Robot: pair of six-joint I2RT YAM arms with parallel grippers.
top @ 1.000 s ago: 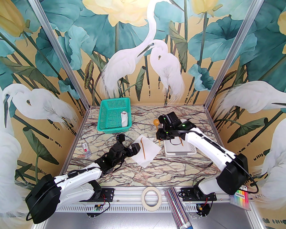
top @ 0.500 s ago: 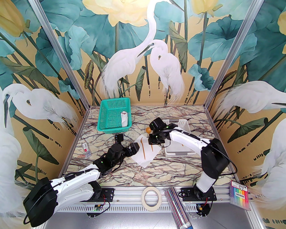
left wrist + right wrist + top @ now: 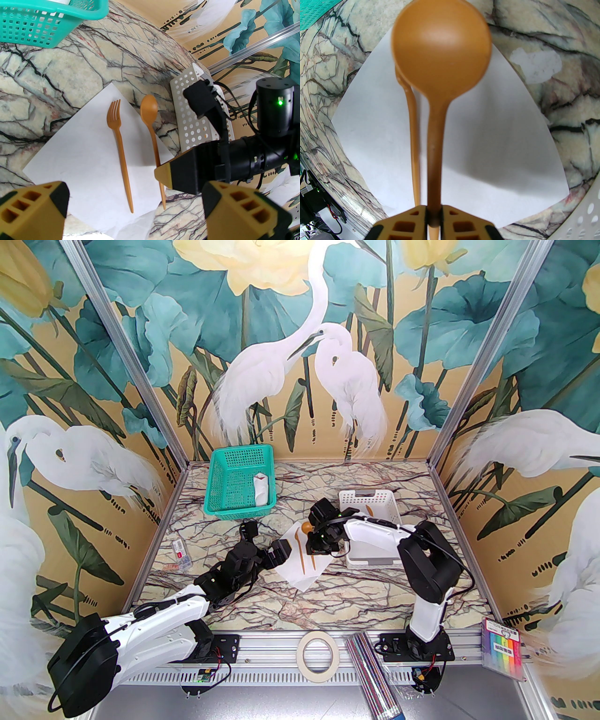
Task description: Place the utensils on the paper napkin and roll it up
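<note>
The white paper napkin [image 3: 307,575] [image 3: 82,164] [image 3: 499,140] lies flat at the table's middle. An orange-brown fork [image 3: 300,551] [image 3: 117,131] rests on it, tines toward the far side. My right gripper [image 3: 316,549] [image 3: 433,215] is shut on the handle of the round-bowled spoon [image 3: 307,526] [image 3: 148,109] [image 3: 440,54]. It holds the spoon just right of the fork and parallel to it, low over the napkin's right edge. The knife [image 3: 370,510] lies in the white tray [image 3: 375,496]. My left gripper [image 3: 268,547] [image 3: 140,222] stands open at the napkin's left edge, holding nothing.
A green basket [image 3: 241,481] at the back left holds a white rolled bundle [image 3: 261,491]. The white tray [image 3: 192,121] sits right beside the napkin. A small box [image 3: 182,556] lies at the left edge. A tape roll [image 3: 318,655] and striped sticks [image 3: 370,671] lie near the front rail.
My right arm has swung left from above the white tray, carrying the spoon over the napkin next to the fork and lowering it. The left arm has barely moved.
</note>
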